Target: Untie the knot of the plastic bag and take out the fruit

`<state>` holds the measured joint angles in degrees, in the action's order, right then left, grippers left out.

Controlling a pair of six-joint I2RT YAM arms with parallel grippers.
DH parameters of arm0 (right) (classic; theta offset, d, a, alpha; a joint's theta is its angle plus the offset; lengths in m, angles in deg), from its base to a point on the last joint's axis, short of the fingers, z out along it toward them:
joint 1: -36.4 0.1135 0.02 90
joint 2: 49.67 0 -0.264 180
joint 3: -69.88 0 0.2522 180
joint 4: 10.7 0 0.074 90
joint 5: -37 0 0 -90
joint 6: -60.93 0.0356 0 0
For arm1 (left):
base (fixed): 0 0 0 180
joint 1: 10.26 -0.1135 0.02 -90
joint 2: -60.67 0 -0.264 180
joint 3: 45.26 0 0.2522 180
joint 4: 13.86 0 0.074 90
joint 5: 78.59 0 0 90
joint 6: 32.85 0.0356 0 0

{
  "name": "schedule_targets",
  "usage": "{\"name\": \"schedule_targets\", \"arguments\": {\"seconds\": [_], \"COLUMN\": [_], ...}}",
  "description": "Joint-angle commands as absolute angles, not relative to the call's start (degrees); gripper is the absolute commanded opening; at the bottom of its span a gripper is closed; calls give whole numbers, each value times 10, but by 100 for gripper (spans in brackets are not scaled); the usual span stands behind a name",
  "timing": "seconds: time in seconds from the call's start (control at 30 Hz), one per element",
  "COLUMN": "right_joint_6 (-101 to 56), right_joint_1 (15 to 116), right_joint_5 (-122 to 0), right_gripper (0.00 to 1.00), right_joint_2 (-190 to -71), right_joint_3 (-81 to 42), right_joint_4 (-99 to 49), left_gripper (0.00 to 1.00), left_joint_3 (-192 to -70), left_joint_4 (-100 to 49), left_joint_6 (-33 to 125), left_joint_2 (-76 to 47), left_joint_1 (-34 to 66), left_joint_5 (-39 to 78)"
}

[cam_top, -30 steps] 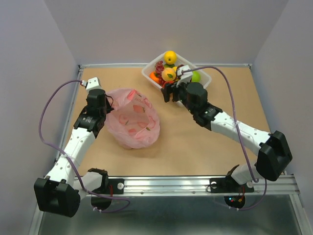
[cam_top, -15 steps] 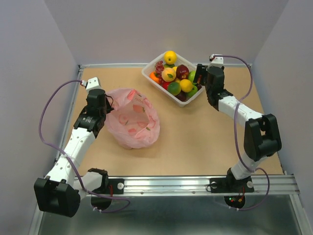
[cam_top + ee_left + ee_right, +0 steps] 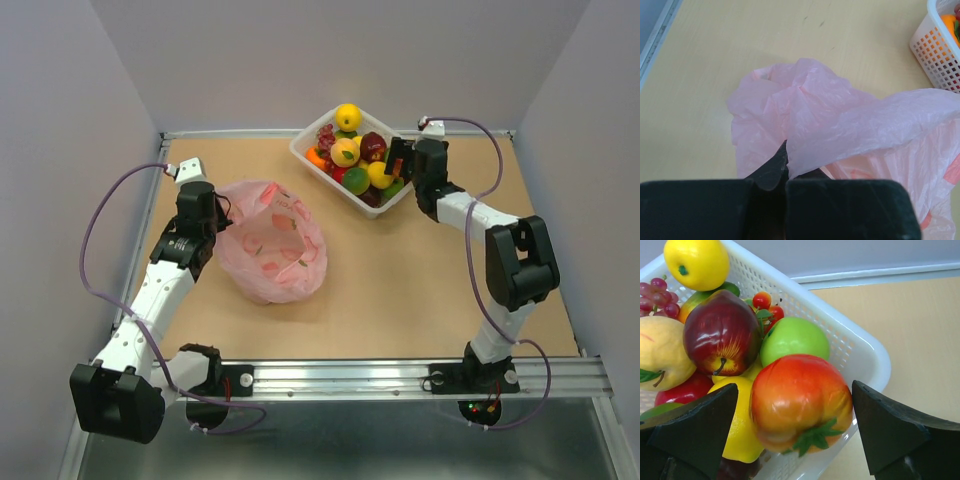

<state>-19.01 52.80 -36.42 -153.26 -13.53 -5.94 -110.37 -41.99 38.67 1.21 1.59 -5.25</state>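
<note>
The pink plastic bag (image 3: 272,245) lies slack on the table at the left, its mouth loose; no knot shows. My left gripper (image 3: 210,215) is shut on a fold of the bag's film (image 3: 840,115) at its left edge. My right gripper (image 3: 396,160) is open at the right corner of the white basket (image 3: 300,148). The orange fruit with green calyx (image 3: 800,400) rests on the pile between its fingers, with a small gap at the left finger (image 3: 700,430). The basket also holds the lemon (image 3: 697,262), dark red apple (image 3: 720,335), peach (image 3: 662,355) and a yellow round fruit (image 3: 740,435).
A green apple (image 3: 794,337) and purple grapes (image 3: 657,295) also lie in the basket, whose rim (image 3: 865,355) is just under my right fingers. The basket's corner shows in the left wrist view (image 3: 940,55). The table's raised rail runs behind the basket.
My right gripper swung from the basket's near-left side round to its right corner, and the orange fruit now sits between its open fingers. The left gripper and bag have not moved.
</note>
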Motion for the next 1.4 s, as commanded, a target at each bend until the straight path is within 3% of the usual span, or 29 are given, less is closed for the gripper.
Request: {"name": "schedule_targets", "arguments": {"seconds": [0.0,0.37,0.63,0.73,0.97,1.2,1.37], "right_joint_6": [-194,-176,-154,-149,-143,-147,-154], "right_joint_1": [524,525,524,525,524,525,525], "right_joint_5": [-393,-412,-474,-495,-498,-463,-437], "right_gripper": [100,100,100,100,100,100,100], "right_joint_2": [-1500,-1356,-1141,-1073,-927,-791,-708], "right_joint_3": [-176,-128,-50,-20,34,84,116], "right_joint_4": [-47,-109,-184,-223,-305,-372,-387], "left_gripper": [0,0,0,0,0,0,13], "left_joint_3": [-1099,-1096,-1075,-1080,-1097,-1107,-1089], "left_joint_4": [-403,-399,-337,-344,-417,-503,-529], "left_joint_6": [391,390,426,416,397,326,292], "left_joint_2": [25,51,136,164,189,202,217], "left_joint_1": [12,11,13,13,13,13,13], "left_joint_5": [-51,-41,138,223,303,212,41]}}
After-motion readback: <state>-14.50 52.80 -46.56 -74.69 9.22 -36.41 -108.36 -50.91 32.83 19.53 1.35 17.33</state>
